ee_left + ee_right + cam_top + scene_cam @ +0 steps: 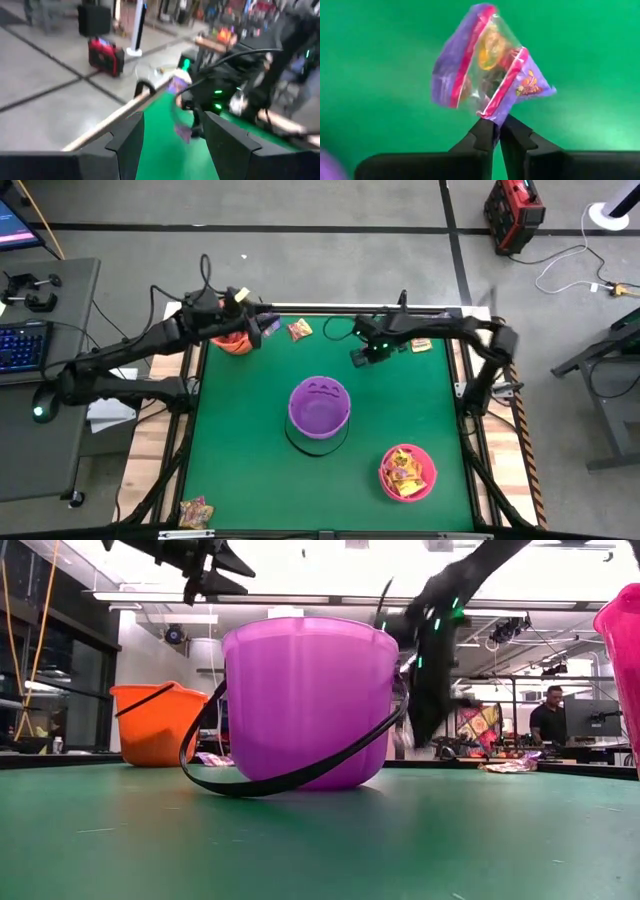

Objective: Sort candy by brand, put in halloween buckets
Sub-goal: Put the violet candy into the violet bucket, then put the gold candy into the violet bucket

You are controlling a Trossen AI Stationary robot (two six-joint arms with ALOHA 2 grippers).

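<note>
My right gripper (496,125) is shut on a purple candy packet (485,60) with red stripes. It hangs over the green table behind the purple bucket (320,406), at the far middle (362,356). My left gripper (172,135) is open and empty, up in the air beside the orange bucket (235,341) at the far left (266,330). The pink bucket (407,471) stands near right and holds several yellow and orange-red packets. In the low view the purple bucket (310,700) stands in front and its black handle lies on the table. My right gripper pinches the purple packet by one lower corner (494,114) between its two fingertips. The packet is lifted clear of the table and stands out beyond the fingertips, crumpled and tilted.
Loose packets lie on the table: two beside the orange bucket (299,330), one near the far right (420,345), and one at the near left corner (196,512). Bare green table (240,450) lies between the buckets. A person sits far back in the room (548,720).
</note>
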